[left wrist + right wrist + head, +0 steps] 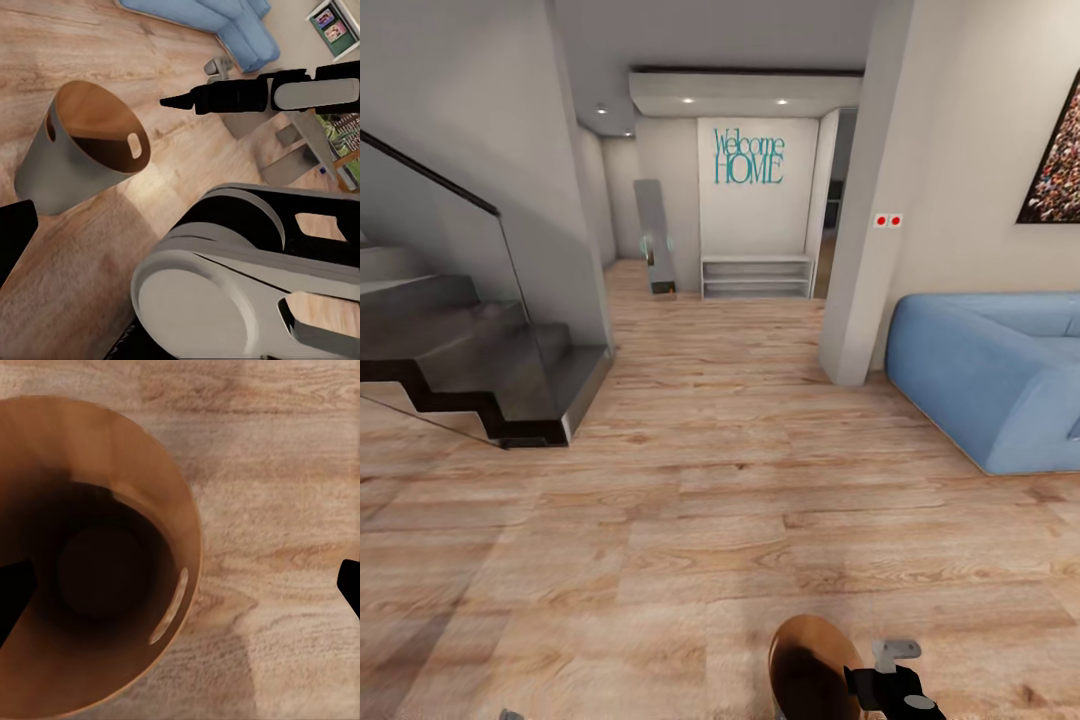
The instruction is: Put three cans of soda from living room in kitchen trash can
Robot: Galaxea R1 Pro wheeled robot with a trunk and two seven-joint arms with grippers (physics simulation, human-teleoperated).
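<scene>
In the head view the robot stands on the light wood floor [690, 480] of an open hall. A dark staircase [470, 350] with a glass side is at about 9 o'clock, a white wall with the words "Welcome HOME" [749, 157] and a low white shelf [757, 276] at 12 o'clock, and the end of the light-blue sofa [990, 375] at 3 o'clock. At 6 o'clock, at the lower edge, the brown inside of the tash can [810, 665] shows, with the right gripper [895, 680] just beside it. I cannot tell here if this gripper holds the bin.

In the left wrist view the tash can [71, 150] is tilted, grey outside and brown inside, with a slot handle [135, 145] in its wall. A dark finger [187, 100] of the right gripper points toward it but stands apart from the rim. The bin rests on the floor, and nothing carries it. The sofa [225, 22] is at 12 o'clock. If the left gripper is spread or pressed together, I cannot tell.

In the right wrist view the camera looks straight into the tash can [161, 495]; the inside looks dark and without cans. The two fingertips [11, 592] of the right gripper are far apart, so it is spread.

I judge the bin to be light, stiff and rather smooth. The thin rim beside a slot handle is the best place to pinch it.
</scene>
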